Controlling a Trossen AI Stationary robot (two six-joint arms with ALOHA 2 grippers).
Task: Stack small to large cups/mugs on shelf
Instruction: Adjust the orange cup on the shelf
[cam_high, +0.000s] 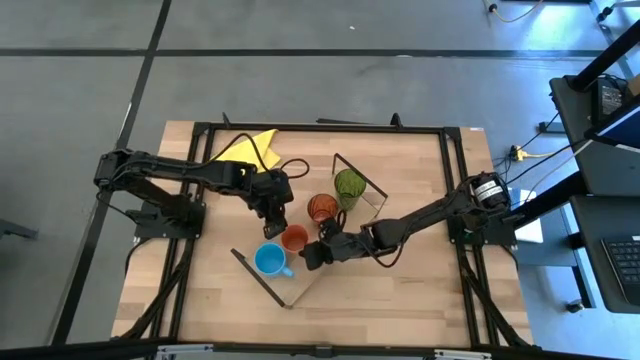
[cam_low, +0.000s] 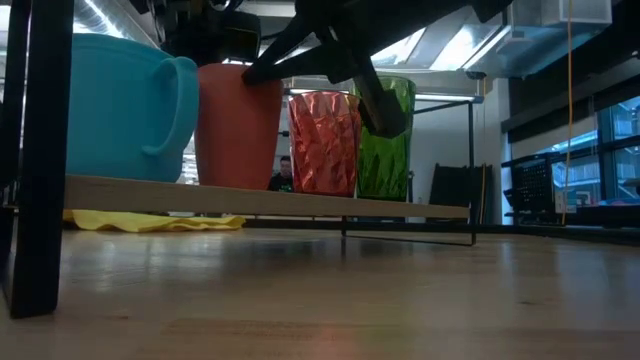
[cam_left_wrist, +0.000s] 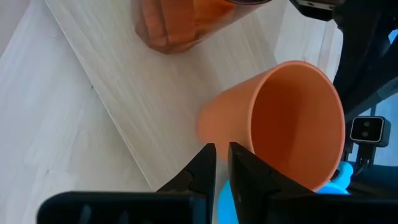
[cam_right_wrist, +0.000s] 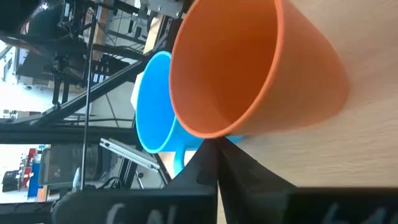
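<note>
Four cups stand upright in a row on the light-wood shelf (cam_high: 300, 288): the blue mug (cam_high: 270, 260), the short orange cup (cam_high: 294, 237), the red tumbler (cam_high: 322, 208) and the green tumbler (cam_high: 350, 185). My left gripper (cam_high: 279, 224) hangs over the orange cup's far-left side, its fingers (cam_left_wrist: 208, 163) a narrow gap apart at the cup's wall. My right gripper (cam_high: 306, 257) reaches in from the table's right, shut, with its tip (cam_right_wrist: 216, 147) at the orange cup's rim beside the blue mug (cam_right_wrist: 152, 106). My left gripper slants down from above onto the short orange cup's wall just under the rim (cam_left_wrist: 229, 135). One finger lies outside the wall and the other covers the rim, so the hold itself is hidden. The cup stands upright on the shelf (cam_low: 300, 203). My right gripper's shut fingertips lie against the outer edge of the orange cup's rim (cam_right_wrist: 214, 134), on the side next to the blue mug. They come slanting down from the table's right. Nothing is between the fingers.
A yellow cloth (cam_high: 250, 148) lies on the table behind the shelf, at the far left. Black wire frames (cam_high: 362, 178) stand at the shelf's ends. Bare tabletop (cam_high: 420, 280) stretches toward the near and right edges.
</note>
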